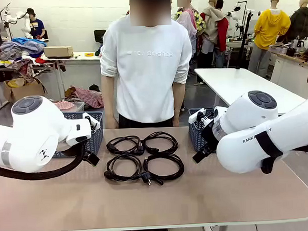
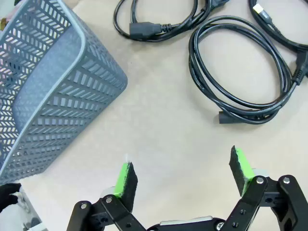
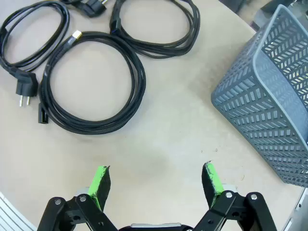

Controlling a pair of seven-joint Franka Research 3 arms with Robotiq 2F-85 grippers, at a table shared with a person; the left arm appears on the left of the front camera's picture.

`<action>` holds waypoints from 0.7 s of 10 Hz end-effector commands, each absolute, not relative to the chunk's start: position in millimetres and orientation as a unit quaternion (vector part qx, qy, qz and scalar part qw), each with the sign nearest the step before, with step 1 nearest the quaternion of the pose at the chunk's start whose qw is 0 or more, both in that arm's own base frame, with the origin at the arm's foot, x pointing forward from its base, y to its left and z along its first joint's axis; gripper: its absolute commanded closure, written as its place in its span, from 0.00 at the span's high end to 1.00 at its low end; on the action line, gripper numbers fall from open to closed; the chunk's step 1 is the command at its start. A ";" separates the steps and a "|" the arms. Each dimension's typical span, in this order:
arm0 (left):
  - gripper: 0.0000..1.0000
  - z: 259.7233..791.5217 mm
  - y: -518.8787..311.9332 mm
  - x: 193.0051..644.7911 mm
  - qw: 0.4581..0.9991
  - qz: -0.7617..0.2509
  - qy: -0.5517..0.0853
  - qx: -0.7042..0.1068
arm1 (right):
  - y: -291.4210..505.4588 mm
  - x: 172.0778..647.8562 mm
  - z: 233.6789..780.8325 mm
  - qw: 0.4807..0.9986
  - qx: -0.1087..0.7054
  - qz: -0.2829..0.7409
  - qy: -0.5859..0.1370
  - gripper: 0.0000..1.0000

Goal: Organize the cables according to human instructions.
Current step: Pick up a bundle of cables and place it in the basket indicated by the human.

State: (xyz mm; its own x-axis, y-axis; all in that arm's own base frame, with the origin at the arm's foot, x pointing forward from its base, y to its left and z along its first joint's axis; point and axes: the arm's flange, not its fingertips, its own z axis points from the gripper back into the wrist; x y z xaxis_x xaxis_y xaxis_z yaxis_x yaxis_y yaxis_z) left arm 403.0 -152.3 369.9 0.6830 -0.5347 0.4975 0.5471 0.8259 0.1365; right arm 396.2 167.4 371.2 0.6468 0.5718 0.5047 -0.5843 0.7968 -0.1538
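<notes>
Four black cables (image 1: 145,176) lie coiled in a two-by-two group at the middle of the table. My left gripper (image 1: 91,158) hangs low to their left, and my right gripper (image 1: 201,155) to their right. In the left wrist view my left gripper (image 2: 183,172) is open over bare table, with one cable loop (image 2: 226,117) just beyond its fingers and another cable (image 2: 159,32) farther off. The right wrist view has my right gripper (image 3: 156,182) open too, a coiled cable (image 3: 96,130) lying ahead of it, and a plug-ended cable (image 3: 26,89) to the side. Nothing is held.
A blue-grey mesh basket (image 1: 95,141) stands at the table's back left, close to my left gripper (image 2: 53,91). A second basket (image 1: 197,136) stands at the back right (image 3: 269,96). A person in a white sweater (image 1: 146,64) stands at the far edge behind the cables.
</notes>
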 end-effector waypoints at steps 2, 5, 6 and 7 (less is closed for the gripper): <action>1.00 370.0 -152.3 403.0 0.917 -0.295 -0.268 -0.012 | 167.5 396.2 371.2 0.907 0.011 0.319 -0.274 1.00; 1.00 370.0 -152.3 403.0 0.917 -0.295 -0.268 -0.012 | 167.5 396.2 371.2 0.907 0.011 0.319 -0.274 1.00; 1.00 370.0 -152.3 403.0 0.917 -0.295 -0.268 -0.012 | 167.5 396.2 371.2 0.907 0.011 0.319 -0.274 1.00; 1.00 370.0 -152.3 403.0 0.917 -0.295 -0.268 -0.012 | 167.5 396.2 371.2 0.907 0.011 0.319 -0.274 1.00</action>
State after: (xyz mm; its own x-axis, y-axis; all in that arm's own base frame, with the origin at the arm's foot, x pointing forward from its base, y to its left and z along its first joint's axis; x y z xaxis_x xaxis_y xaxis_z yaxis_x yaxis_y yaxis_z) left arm 402.6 -153.5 369.9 0.6817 -0.5366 0.4973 0.5490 0.8245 0.1371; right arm 396.2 167.5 371.2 0.6466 0.5721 0.5045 -0.5845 0.7966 -0.1542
